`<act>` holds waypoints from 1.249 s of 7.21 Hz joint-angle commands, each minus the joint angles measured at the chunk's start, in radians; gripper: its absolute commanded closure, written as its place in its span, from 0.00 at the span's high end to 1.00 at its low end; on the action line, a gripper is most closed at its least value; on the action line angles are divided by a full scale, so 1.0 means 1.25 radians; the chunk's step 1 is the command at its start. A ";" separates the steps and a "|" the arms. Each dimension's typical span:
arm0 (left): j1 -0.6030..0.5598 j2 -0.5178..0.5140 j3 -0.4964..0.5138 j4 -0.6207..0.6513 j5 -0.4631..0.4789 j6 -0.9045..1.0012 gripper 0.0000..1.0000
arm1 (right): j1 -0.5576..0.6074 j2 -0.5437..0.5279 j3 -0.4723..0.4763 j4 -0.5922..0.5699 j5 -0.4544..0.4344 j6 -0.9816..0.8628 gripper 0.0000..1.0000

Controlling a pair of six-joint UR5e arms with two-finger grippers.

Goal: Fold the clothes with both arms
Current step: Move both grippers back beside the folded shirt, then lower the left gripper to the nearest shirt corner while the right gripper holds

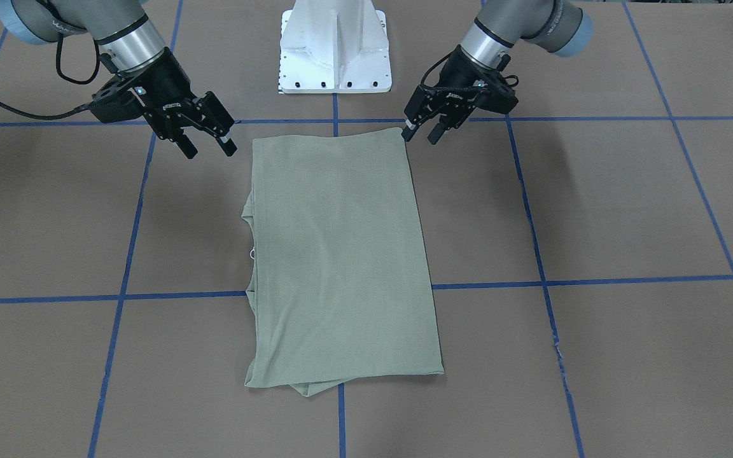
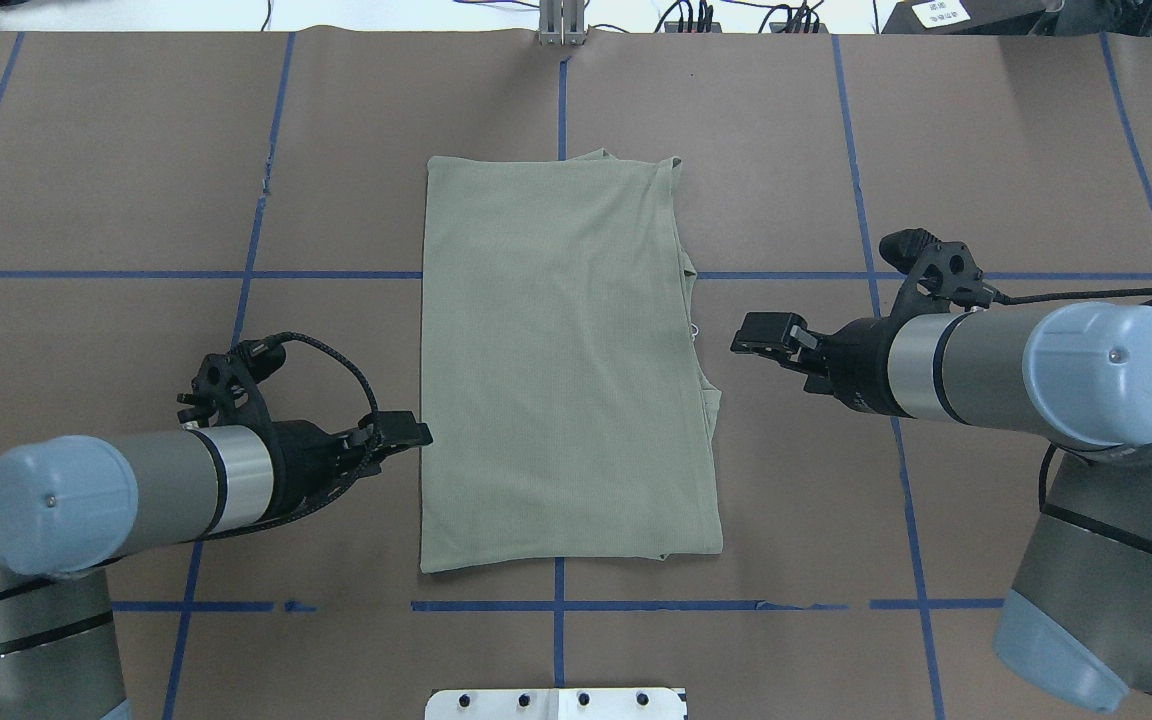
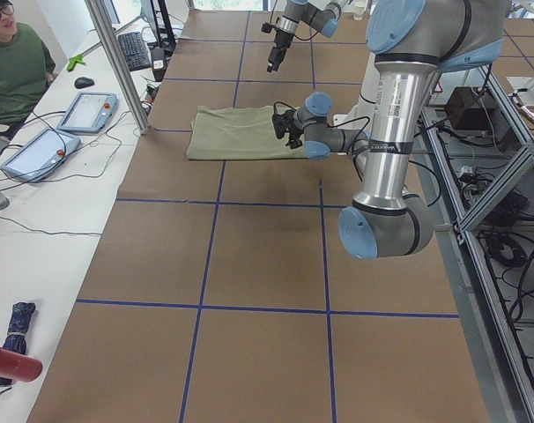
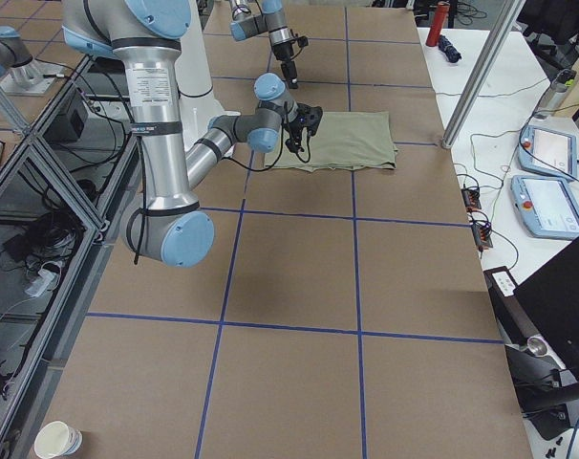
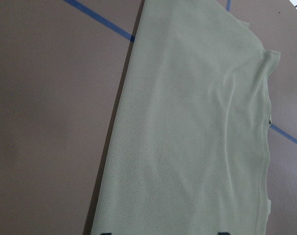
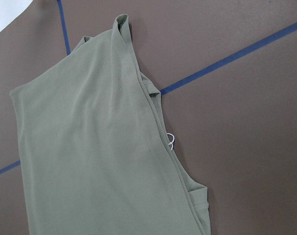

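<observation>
The pale sage-green shirt [image 1: 341,254] lies flat in the middle of the table, folded into a long rectangle [image 2: 566,370]. Its white neck loop [image 6: 170,139] pokes out at the layered long edge on my right. My left gripper [image 1: 420,131] is open and empty, low at the shirt's near corner on my left [image 2: 406,436]. The left wrist view shows the cloth [image 5: 197,122] just ahead of it. My right gripper [image 1: 209,147] is open and empty, hovering a short way off the shirt's edge on my right [image 2: 761,335].
The white base pedestal [image 1: 335,51] stands behind the shirt's near end. Blue tape lines [image 2: 556,605] grid the brown table cover. An operator [image 3: 16,62] sits by tablets [image 3: 86,110] past the far edge. A paper cup [image 4: 58,440] stands on the table.
</observation>
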 commanded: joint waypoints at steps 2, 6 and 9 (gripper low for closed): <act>0.066 -0.006 0.039 0.001 0.038 -0.058 0.76 | -0.001 0.004 -0.001 0.000 -0.001 0.001 1.00; 0.119 -0.011 0.063 0.000 0.090 -0.079 0.76 | -0.001 0.008 -0.002 0.002 -0.001 0.001 1.00; 0.149 -0.017 0.076 -0.001 0.110 -0.079 0.75 | -0.001 0.008 -0.003 0.000 -0.001 0.000 1.00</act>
